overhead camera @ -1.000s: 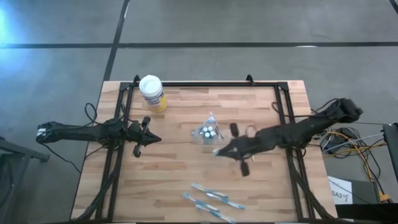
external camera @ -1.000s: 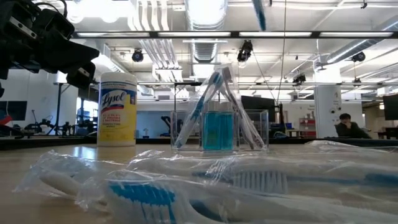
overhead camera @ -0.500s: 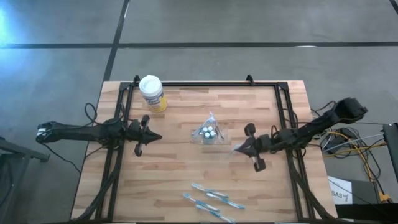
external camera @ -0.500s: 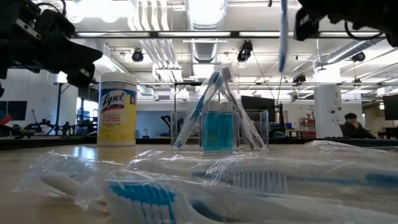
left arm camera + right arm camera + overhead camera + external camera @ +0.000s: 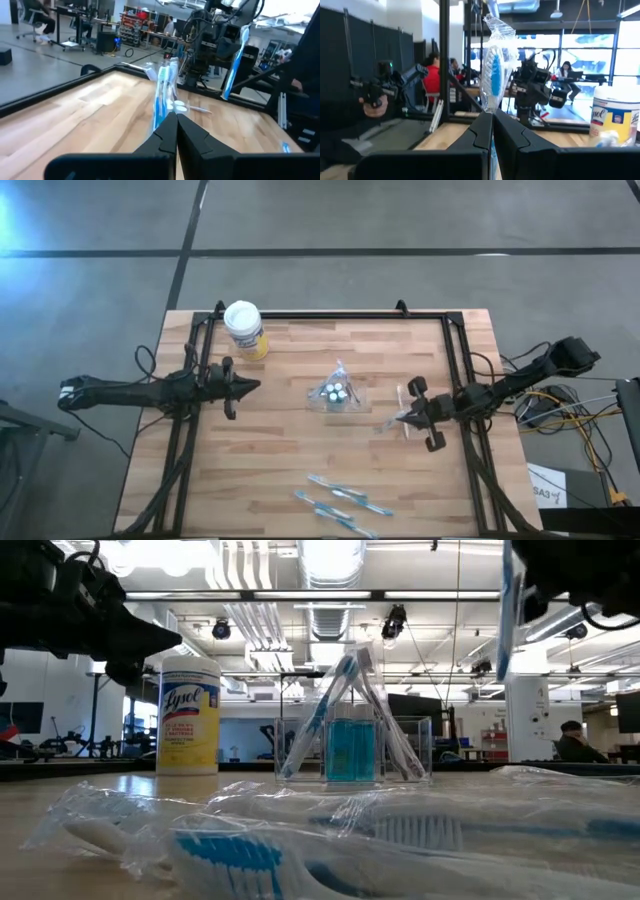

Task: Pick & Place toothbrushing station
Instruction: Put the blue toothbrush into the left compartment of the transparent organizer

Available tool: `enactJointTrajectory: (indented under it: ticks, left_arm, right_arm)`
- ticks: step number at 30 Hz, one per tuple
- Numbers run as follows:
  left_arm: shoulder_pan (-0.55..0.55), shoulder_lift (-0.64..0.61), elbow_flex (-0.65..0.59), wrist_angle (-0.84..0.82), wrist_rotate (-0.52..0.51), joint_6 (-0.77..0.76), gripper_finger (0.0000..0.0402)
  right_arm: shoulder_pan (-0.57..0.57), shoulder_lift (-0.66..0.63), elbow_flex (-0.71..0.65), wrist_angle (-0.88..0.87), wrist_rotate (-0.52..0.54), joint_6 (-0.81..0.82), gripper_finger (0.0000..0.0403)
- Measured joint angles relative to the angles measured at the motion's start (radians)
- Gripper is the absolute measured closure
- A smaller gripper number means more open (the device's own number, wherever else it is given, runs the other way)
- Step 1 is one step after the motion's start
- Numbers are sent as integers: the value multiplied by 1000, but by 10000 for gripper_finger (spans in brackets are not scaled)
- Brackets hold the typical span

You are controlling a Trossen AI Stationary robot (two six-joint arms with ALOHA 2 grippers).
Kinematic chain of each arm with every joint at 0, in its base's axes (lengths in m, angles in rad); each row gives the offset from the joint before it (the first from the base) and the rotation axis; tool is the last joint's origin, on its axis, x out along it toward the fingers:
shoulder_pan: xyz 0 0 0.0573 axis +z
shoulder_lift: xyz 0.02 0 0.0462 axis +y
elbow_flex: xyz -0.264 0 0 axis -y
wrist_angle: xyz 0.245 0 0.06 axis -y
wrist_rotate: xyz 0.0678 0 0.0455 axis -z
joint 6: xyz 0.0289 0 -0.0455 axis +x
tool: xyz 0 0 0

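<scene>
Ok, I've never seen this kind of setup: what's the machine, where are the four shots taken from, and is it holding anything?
Two robot arms work at a wooden table. One picture looks down from above, one sits at table level, two ride on the wrists. The right gripper has its jaws shut on a wrapped toothbrush, held above the table. The left gripper is shut and empty. On the table: a clear holder with toothbrushes, more wrapped toothbrushes near the front edge, and a yellow canister.
</scene>
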Motion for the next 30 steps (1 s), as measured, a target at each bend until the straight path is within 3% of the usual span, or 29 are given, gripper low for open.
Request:
enactJointTrajectory:
  ticks: [6,30]
  left_arm:
    - [0,0,0,-1,-1,-38,394]
    - [0,0,-1,-54,-1,-17,394]
  right_arm:
    - [-2,-86,-24,-48,11,20,394]
    - [-3,-120,-23,16,19,-61,394]
